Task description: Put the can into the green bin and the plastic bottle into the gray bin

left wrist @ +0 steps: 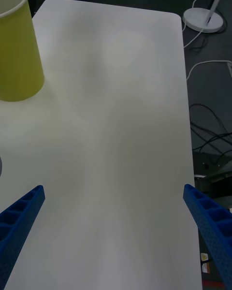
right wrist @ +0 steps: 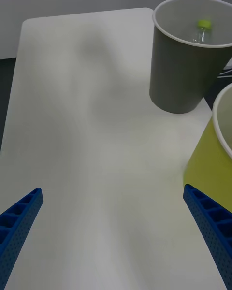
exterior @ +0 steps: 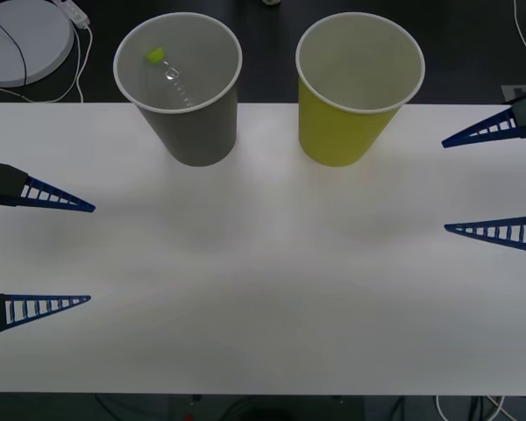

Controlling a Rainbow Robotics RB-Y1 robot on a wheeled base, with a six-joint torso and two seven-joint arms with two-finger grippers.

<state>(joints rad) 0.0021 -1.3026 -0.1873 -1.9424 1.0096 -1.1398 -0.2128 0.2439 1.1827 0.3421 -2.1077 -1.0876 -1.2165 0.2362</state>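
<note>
Nearest, the left gripper (exterior: 89,253) sits at the left edge of the front view, fingers spread wide and holding nothing, its arm cut off by the frame. The right gripper (exterior: 444,185) mirrors it at the right edge, equally wide and empty. Between them lies the bare white table (exterior: 263,289). Farther back, upper centre, stand the gray bin (exterior: 182,96) and the green bin (exterior: 355,96), side by side and apart. The plastic bottle (exterior: 168,72) lies inside the gray bin, mostly hard to make out, its lime cap clearest.
</note>
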